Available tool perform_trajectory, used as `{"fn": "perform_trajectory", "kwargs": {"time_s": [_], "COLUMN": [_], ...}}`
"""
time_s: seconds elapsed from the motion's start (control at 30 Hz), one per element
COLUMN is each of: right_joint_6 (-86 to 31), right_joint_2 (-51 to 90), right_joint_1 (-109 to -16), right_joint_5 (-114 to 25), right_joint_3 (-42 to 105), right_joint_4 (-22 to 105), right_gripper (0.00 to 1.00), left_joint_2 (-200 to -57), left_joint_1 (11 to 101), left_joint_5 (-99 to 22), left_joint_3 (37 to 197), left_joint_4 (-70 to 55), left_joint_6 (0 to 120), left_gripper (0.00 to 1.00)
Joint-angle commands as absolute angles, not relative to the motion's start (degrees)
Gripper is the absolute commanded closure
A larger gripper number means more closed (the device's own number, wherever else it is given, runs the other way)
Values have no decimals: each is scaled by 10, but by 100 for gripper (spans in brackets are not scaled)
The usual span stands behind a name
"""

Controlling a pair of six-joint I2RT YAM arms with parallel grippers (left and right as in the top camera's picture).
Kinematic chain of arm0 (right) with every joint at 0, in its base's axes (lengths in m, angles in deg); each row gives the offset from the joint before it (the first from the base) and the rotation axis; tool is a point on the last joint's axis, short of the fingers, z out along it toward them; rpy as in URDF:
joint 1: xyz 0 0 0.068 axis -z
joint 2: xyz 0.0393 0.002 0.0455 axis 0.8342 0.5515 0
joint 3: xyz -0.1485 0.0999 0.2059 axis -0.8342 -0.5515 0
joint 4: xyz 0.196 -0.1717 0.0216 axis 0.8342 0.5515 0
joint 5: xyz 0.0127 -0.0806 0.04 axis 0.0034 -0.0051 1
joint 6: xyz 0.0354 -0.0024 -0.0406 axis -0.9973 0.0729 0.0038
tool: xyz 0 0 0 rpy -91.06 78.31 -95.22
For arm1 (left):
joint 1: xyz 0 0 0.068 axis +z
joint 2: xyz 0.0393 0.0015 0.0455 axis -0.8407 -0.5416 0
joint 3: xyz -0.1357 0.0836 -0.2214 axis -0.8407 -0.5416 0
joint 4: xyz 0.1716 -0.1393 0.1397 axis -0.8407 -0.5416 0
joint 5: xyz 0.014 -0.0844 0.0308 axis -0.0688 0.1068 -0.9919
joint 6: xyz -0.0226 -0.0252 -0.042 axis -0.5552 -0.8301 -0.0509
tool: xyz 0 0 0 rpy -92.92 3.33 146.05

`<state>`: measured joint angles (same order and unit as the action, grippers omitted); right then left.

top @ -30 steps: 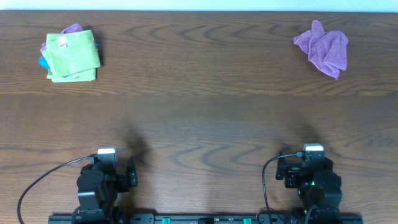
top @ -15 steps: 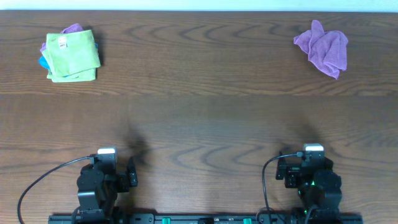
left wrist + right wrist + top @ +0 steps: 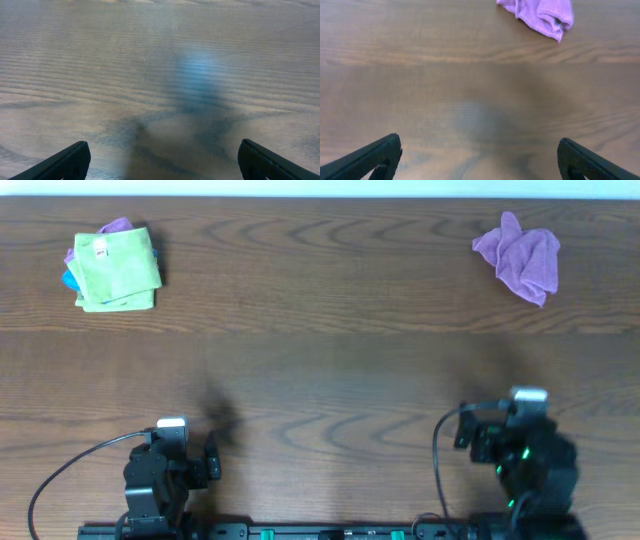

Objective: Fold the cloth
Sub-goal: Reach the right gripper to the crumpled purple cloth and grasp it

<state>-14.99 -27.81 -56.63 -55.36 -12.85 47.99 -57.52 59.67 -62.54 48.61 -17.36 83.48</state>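
Observation:
The purple cloth [image 3: 519, 258] lies crumpled at the far right of the wooden table; it also shows at the top of the right wrist view [image 3: 538, 15]. My right gripper [image 3: 479, 160] is open and empty, well short of the cloth; its arm [image 3: 525, 455] is at the near right edge. My left gripper [image 3: 160, 161] is open and empty over bare wood; its arm [image 3: 170, 465] is at the near left edge.
A stack of folded cloths sits at the far left: a lime-green one with a white tag [image 3: 118, 270] on top, with purple [image 3: 117, 226] and blue [image 3: 70, 279] edges showing beneath it.
The right arm has lifted and moved forward from its rest position, toward the far side of the table. The left arm and both cloth piles have not moved.

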Motion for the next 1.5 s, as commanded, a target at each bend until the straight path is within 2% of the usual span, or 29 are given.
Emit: {"fn": "perform_trajectory", "kwargs": {"time_s": [0.0,0.4,0.6,0.93,1.47], "right_joint_6": [-170,-226,-222,-195,-201], "right_joint_2": [-149,288,417,610,705], "right_joint_1": [-560,-513,-467,-390,-373], "right_joint_5": [-576,-607,-602,-514,-540], "right_joint_3": [-19,428,548,665,667], "right_joint_4": [487,591,610,559,395], "right_gripper": [1,1,1,1,1], "left_joint_2": [-572,-572,-572,-572,-572], "left_joint_1": [594,594,594,594,594], "left_joint_5": [-625,-625,-625,-625,-625], "left_joint_3": [473,473,473,473,473], "left_joint_4": [-189,-189,-189,-189,-189], "left_joint_6": [843,843,843,843,843], "left_gripper": [4,5,5,5,5]}}
